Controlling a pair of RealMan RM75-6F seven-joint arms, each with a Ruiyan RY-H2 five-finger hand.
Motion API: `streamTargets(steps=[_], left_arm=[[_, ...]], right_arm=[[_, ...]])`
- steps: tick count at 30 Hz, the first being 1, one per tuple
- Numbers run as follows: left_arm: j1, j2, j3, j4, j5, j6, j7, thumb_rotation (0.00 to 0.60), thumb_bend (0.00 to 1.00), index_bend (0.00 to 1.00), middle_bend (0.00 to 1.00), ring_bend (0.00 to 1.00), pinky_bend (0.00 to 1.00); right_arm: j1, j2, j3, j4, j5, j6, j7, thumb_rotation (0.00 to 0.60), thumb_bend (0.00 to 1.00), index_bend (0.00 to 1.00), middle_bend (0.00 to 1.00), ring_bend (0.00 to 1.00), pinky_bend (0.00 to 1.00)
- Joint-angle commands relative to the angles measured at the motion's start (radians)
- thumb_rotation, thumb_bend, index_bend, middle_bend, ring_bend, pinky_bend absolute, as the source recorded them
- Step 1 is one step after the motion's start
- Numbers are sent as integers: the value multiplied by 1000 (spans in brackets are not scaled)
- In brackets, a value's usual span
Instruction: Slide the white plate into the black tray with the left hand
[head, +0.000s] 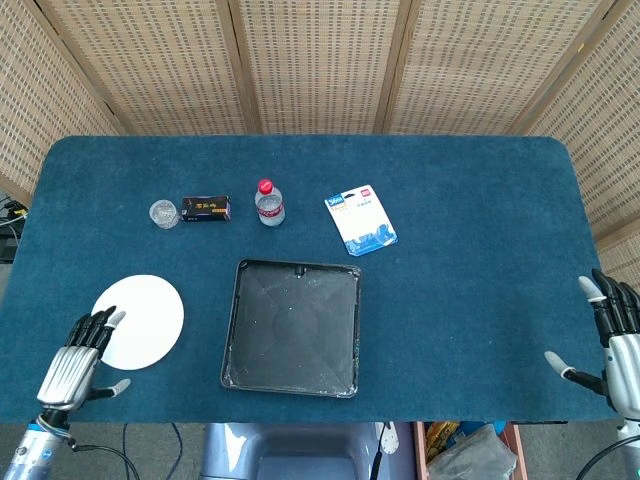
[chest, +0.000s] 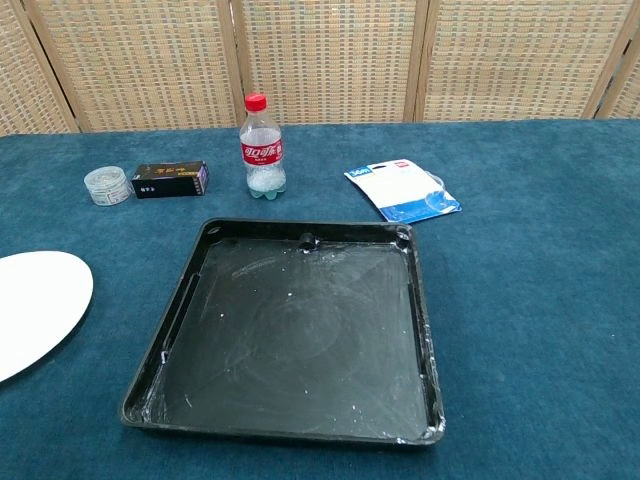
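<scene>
While the white plate (head: 138, 321) lies flat just left of the black tray (head: 291, 327), the left hand (head: 78, 354), fingers spread and empty, reaches its near-left edge; approach stage, contact and rightward push judged next.

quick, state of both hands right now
Left hand: open, fingers spread at the near-left edge of the white plate, gripping nothing.
Right hand: open, empty.

Red label with white lettering on the bottle (chest: 262, 148) upper centre, too small to read, print on black box (chest: 169, 179) and blue-white card (chest: 403, 192) illegible
</scene>
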Motion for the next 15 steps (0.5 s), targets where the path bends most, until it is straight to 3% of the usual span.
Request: streamTargets(steps=[1, 8, 15], left_arm=[[12, -81, 0, 97, 0, 18, -36, 600, 130, 146, 0, 0, 0], [22, -154, 3, 195, -23, 1, -51, 600, 172, 185, 0, 0, 0], [27, -199, -11, 243, -56, -15, -107, 600, 279, 239, 0, 0, 0]], right_arm=[[-1, 3, 0, 0, 1, 2, 8, 600, 0, 0, 0, 0, 0], [-2, 9, 0, -1, 1, 2, 21, 600, 0, 0, 0, 0, 0], [0, 11, -1, -2, 1, -3, 26, 600, 0, 0, 0, 0, 0]])
